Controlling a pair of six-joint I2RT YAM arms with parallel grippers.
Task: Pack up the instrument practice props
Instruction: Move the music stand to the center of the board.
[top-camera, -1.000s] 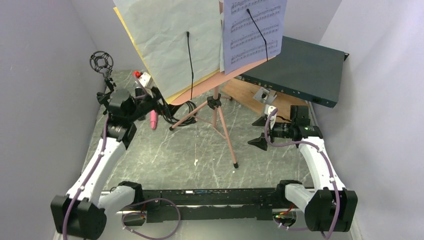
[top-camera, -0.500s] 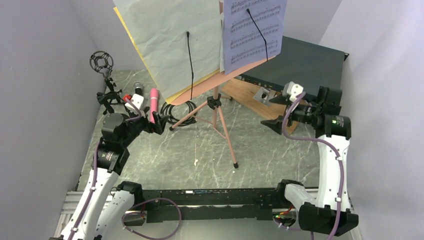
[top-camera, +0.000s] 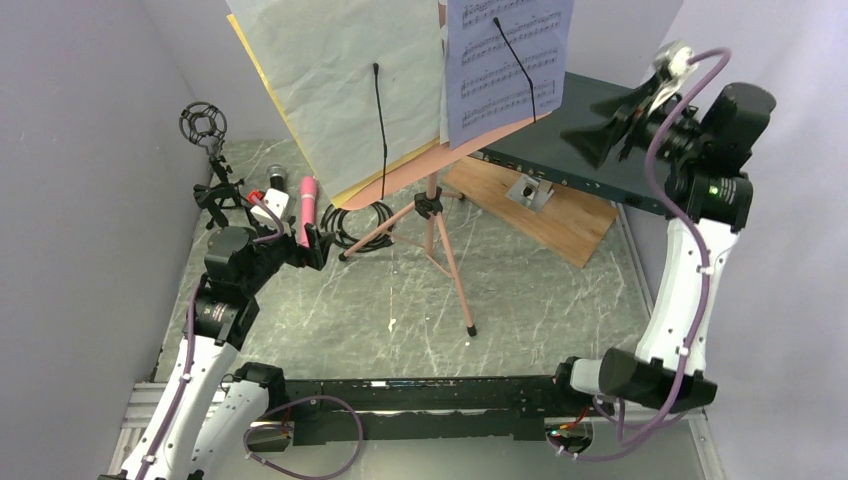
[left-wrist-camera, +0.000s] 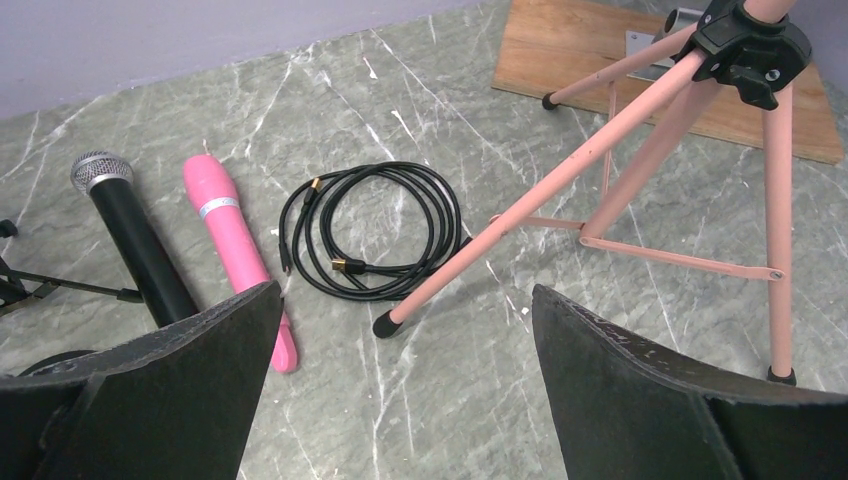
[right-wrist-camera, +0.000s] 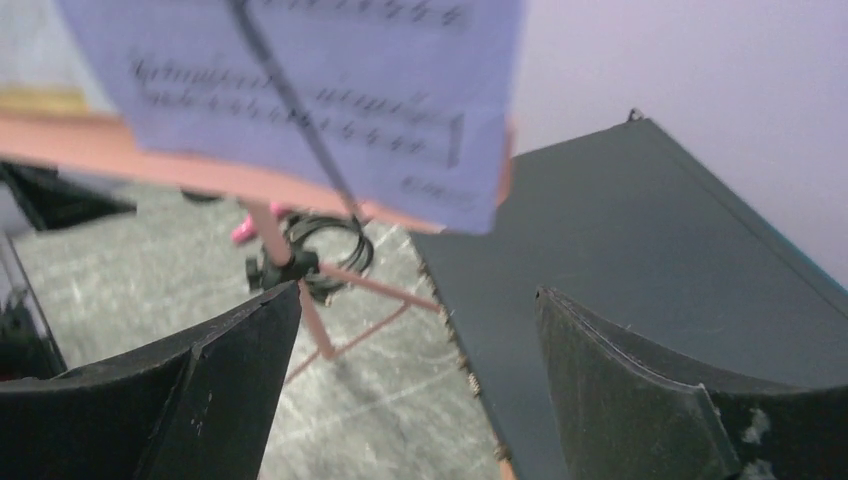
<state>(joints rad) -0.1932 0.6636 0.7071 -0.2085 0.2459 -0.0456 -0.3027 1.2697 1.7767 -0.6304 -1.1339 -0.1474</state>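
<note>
A pink music stand on tripod legs holds a pale blank page, a yellow page edge and a printed score under black clip arms. A pink microphone and a black microphone lie side by side at the left, near a black mic holder on its small stand. My left gripper is held open well above the floor, just short of the microphones. My right gripper is raised and open, empty, right of the score.
A coiled black cable lies between the pink microphone and a stand foot. A dark teal rack box sits at the back right beneath my right gripper, partly on a brown wooden board. Walls close in on both sides.
My right arm rose from the floor by the wooden board to beside the printed score. My left arm pulled back from the microphones early on, then held still.
</note>
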